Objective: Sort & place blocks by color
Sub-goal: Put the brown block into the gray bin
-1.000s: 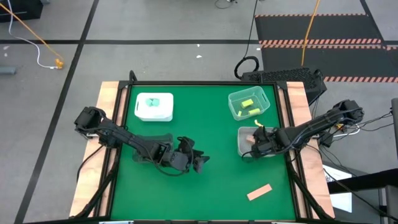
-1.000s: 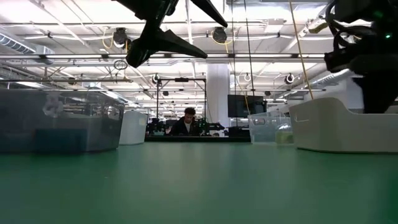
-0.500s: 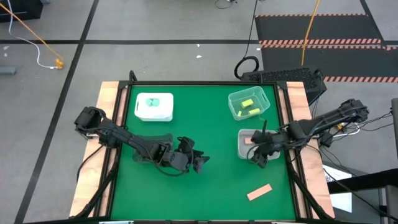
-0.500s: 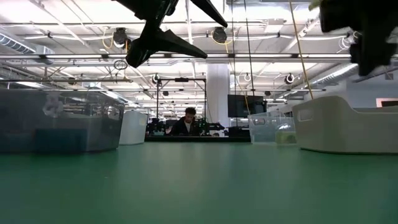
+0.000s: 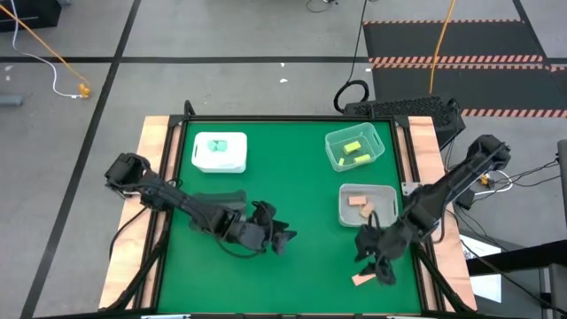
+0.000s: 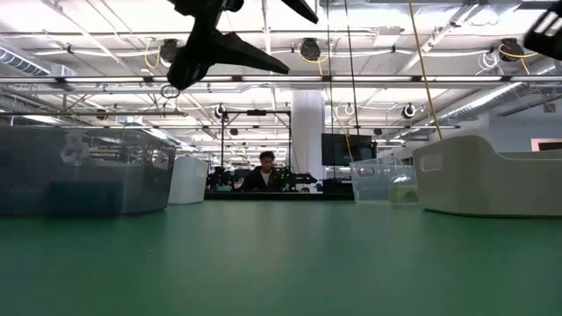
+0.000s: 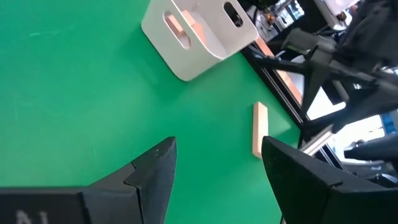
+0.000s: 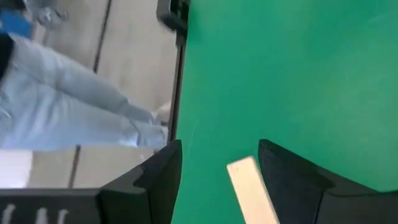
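Hanging over the near right part of the green tabletop [image 5: 266,186], the right gripper [image 5: 381,268] has its two fingers [image 8: 155,177] apart and holds nothing. Between them, in the right wrist view, the end of a tan bar [image 8: 252,190] shows, lying flat on the green surface. In the high view this bar [image 5: 361,278] is partly covered by the gripper, and only its right end is hidden. I cannot tell if the fingers touch it.

The left gripper [image 5: 282,239] waits above the middle of the tabletop, a little toward the near edge. Its fingers [image 7: 152,171] are also apart and empty, and it points toward the right side.

Just behind the right gripper, by the right edge, stands a grey tray [image 5: 383,190] with two tan blocks [image 5: 361,202] inside. Farther back, at the far right corner, a clear tray [image 5: 330,142] holds three yellow-green blocks [image 5: 353,149]. At the far left corner there is a white tray [image 5: 202,161] with pale teal-green blocks [image 5: 221,145] in it. In the low view another clear tray [image 6: 83,171] with something blue inside is at the left side; the high view shows it only partly, under the left arm.

Beyond the table, a person [image 6: 266,173] sits far back in the room, and the right wrist view shows a person's light trouser leg [image 8: 68,99] beside the table edge.
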Tool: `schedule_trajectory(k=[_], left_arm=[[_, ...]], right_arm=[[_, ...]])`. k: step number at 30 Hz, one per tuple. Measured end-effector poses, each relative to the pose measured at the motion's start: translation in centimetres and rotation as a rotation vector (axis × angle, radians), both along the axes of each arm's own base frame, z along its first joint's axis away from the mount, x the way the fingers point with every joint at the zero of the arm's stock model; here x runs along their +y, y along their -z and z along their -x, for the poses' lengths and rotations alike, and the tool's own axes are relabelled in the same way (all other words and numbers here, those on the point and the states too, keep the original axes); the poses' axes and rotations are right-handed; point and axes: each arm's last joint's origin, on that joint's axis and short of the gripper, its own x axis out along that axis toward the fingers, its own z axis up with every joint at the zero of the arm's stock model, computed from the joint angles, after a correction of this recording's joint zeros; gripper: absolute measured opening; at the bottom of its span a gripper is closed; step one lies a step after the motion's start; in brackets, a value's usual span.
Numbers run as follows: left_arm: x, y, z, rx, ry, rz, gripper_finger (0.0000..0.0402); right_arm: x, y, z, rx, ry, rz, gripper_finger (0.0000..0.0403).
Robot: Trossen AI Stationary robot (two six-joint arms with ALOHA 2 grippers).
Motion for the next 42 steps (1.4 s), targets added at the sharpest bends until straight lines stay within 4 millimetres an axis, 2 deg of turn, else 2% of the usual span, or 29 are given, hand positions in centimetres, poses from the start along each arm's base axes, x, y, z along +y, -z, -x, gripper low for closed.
schedule_trajectory(k=[8,14,21,33,42], left_arm=[[-0.9,0.0,0.4,0.008,0.040,-0.025,0.0237],[-1.0,0.0,0.4,0.008,0.040,-0.023,0.0237],[-1.0,0.0,0.4,0.006,0.033,-0.009,0.0237],[-1.0,0.0,0.4,0.005,0.026,0.003,0.0237],[-1.0,0.0,0.4,0.005,0.030,-0.005,0.0237]], right_arm=[[2.8,3.3,0.3,0.038,-0.179,0.164,0.0201],[3.7,5.3,0.1,0.022,-0.229,0.304,0.0201],[4.4,6.8,0.2,0.050,-0.277,0.362,0.0201],[5.2,8.2,0.7,-0.057,-0.387,0.578,0.0197],[5.5,8.2,0.8,-0.046,-0.475,0.528,0.0155]])
